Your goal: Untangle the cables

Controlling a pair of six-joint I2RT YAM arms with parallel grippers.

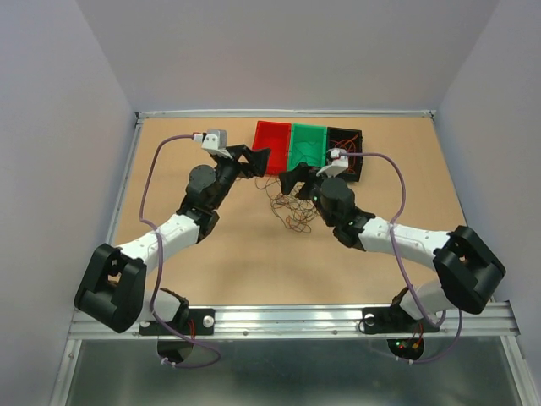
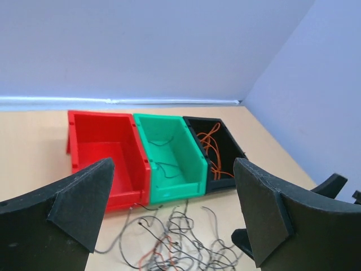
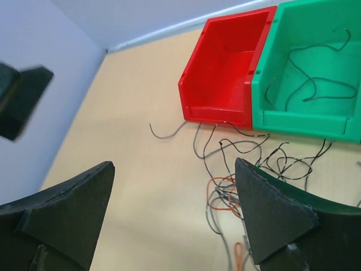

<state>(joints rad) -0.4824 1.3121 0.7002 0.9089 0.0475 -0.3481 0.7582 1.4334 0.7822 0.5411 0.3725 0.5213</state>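
A loose tangle of thin cables [image 1: 292,211], dark grey, black and red-orange, lies on the table just in front of the bins. The left wrist view shows this tangle [image 2: 180,243] below my open fingers. In the right wrist view the tangle [image 3: 237,186] sits beside my right finger. My left gripper [image 1: 256,161] [image 2: 173,169] hovers open over the red bin's front edge, holding nothing. My right gripper [image 1: 296,180] [image 3: 175,166] is open and empty above the tangle's left part. A few dark cables [image 3: 310,84] lie in the green bin, and orange cables [image 2: 211,147] in the black bin.
Three bins stand side by side at the back of the table: the red bin [image 1: 272,145], the green bin [image 1: 308,145] and the black bin [image 1: 345,144]. The red one looks empty. Walls close in the table at the back and on both sides.
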